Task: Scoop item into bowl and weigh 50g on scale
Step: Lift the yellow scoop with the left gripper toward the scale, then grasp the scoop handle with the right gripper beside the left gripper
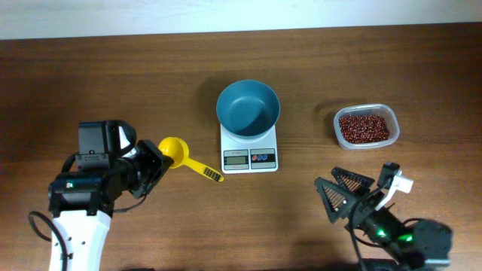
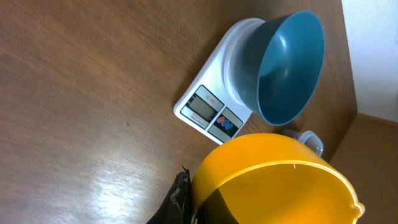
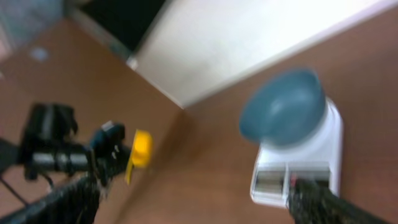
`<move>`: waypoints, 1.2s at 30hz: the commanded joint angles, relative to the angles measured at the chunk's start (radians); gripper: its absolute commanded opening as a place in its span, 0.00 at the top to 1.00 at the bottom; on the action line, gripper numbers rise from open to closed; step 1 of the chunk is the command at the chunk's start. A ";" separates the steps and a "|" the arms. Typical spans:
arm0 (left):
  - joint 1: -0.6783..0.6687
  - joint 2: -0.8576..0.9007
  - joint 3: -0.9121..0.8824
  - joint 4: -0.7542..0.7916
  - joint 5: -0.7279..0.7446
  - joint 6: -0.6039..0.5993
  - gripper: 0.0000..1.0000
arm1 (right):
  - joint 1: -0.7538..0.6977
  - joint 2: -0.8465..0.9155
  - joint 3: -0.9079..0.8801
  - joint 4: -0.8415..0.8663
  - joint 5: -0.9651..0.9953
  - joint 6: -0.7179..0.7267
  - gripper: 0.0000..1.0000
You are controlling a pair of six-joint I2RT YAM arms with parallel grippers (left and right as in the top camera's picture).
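Note:
The teal bowl [image 1: 248, 108] stands empty on the white scale [image 1: 249, 156] at the table's middle. The item, red-brown beans [image 1: 364, 126], lies in a clear tub [image 1: 392, 128] to the right. My left gripper [image 1: 156, 164] is shut on the cup wall of a yellow scoop [image 1: 175, 150], left of the scale, its handle pointing down-right. The left wrist view shows the scoop [image 2: 273, 180] against one black finger [image 2: 180, 196], with the bowl [image 2: 289, 68] and scale [image 2: 211, 106] beyond. My right gripper [image 1: 343, 190] stands open and empty, below the tub.
The brown wooden table [image 1: 90, 83] ends at a pale wall along the far edge. The blurred right wrist view shows the bowl [image 3: 283, 109], the scale [image 3: 311, 165], the scoop [image 3: 142, 149] and the left arm [image 3: 56, 149].

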State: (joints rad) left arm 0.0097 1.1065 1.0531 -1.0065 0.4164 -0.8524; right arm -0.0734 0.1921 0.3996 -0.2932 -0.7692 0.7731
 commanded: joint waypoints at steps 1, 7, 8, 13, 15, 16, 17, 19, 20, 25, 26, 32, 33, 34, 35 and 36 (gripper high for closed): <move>-0.045 0.002 0.012 0.002 0.013 -0.138 1.00 | 0.007 0.172 0.199 -0.171 -0.142 -0.093 0.01; -0.177 0.002 0.012 0.072 -0.053 -0.360 1.00 | 0.008 0.321 0.226 -0.190 -0.314 -0.142 0.04; -0.202 0.002 0.012 0.108 -0.061 -0.366 1.00 | 0.008 0.329 0.226 -0.190 -0.312 -0.163 0.14; -0.310 0.005 0.012 0.216 -0.144 -0.436 1.00 | 0.008 0.336 0.226 -0.190 -0.286 -0.226 0.37; -0.356 0.014 0.012 0.233 -0.182 -0.475 1.00 | 0.013 0.336 0.226 -0.186 -0.266 -0.267 0.35; -0.371 0.020 0.012 0.245 -0.186 -0.483 1.00 | 0.021 0.336 0.226 -0.185 -0.254 -0.285 0.32; -0.388 0.028 0.012 0.259 -0.186 -0.487 1.00 | 0.035 0.337 0.226 -0.186 -0.227 -0.299 0.29; -0.414 0.047 0.012 0.293 -0.186 -0.487 1.00 | 0.071 0.338 0.226 -0.181 -0.176 -0.303 0.27; -0.426 0.058 0.012 0.309 -0.186 -0.487 1.00 | 0.092 0.338 0.226 -0.174 -0.157 -0.304 0.26; -0.494 0.116 0.012 0.374 -0.185 -0.514 1.00 | 0.225 0.342 0.226 -0.137 -0.026 -0.306 0.26; -0.513 0.129 0.012 0.378 -0.185 -0.517 1.00 | 0.256 0.349 0.226 -0.125 -0.003 -0.305 0.26; -0.583 0.146 0.012 0.394 -0.185 -0.517 1.00 | 0.364 0.437 0.226 -0.064 0.058 -0.302 0.42; -0.592 0.146 0.012 0.394 -0.185 -0.517 1.00 | 0.371 0.457 0.226 -0.058 0.060 -0.301 0.45; -0.598 0.146 0.012 0.394 -0.185 -0.517 1.00 | 0.376 0.480 0.226 -0.047 0.060 -0.302 0.48; -0.603 0.146 0.012 0.394 -0.184 -0.517 1.00 | 0.376 0.491 0.226 -0.040 0.060 -0.302 0.50; -0.609 0.146 0.012 0.393 -0.181 -0.517 1.00 | 0.376 0.509 0.226 -0.025 0.060 -0.302 0.50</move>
State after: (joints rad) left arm -0.5819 1.2507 1.0531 -0.6163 0.2451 -1.3560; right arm 0.2916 0.6647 0.6189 -0.3431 -0.7399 0.4770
